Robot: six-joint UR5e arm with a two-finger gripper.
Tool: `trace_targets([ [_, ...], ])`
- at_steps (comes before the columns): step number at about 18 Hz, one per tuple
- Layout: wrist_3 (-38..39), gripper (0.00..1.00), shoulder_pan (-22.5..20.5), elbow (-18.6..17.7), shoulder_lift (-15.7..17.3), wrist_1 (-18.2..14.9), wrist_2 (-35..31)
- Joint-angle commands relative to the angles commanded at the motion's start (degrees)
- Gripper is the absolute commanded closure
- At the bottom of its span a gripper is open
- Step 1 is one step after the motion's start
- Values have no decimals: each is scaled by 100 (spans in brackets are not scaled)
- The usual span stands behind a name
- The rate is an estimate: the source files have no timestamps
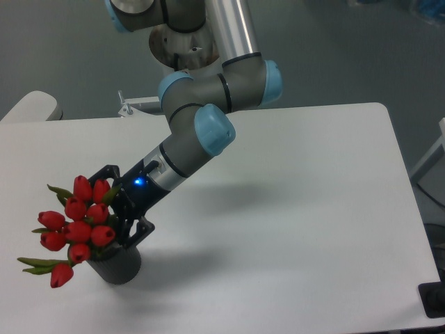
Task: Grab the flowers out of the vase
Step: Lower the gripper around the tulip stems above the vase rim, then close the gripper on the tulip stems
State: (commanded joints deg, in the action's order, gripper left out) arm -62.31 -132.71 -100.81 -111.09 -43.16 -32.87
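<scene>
At the tip of your arm: one tool (pixel 117 209), black, two-fingered, angled down and to the picture's left, blue light lit on the wrist just behind it. Its fingers (pixel 141 228) reach in among the stems right above the vase mouth; whether they pinch the stems or stand spread, you cannot tell from this view, since blooms and leaves hide the tips.

Against the tool, on its far side from the arm: the flowers (pixel 76 226), one bunch of red tulip buds with green leaves, leaning out to the picture's left, stems down in the vase.

Directly beneath the tool: the vase (pixel 118 266), short, dark, upright, standing on the counter.

Under all: the counter (pixel 292 229), white, rounded corners.
</scene>
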Motion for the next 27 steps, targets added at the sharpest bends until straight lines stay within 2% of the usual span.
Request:
trace_targets([
  [3,0,57,0,35,0,0,0],
  [7,-9,63,-9,62,0,0,0],
  [20,255,64,-79,123,255,-9,53],
  [24,693,64,-62,263,387,-9,53],
  [27,1193,64,-62,553,492,-9,53],
])
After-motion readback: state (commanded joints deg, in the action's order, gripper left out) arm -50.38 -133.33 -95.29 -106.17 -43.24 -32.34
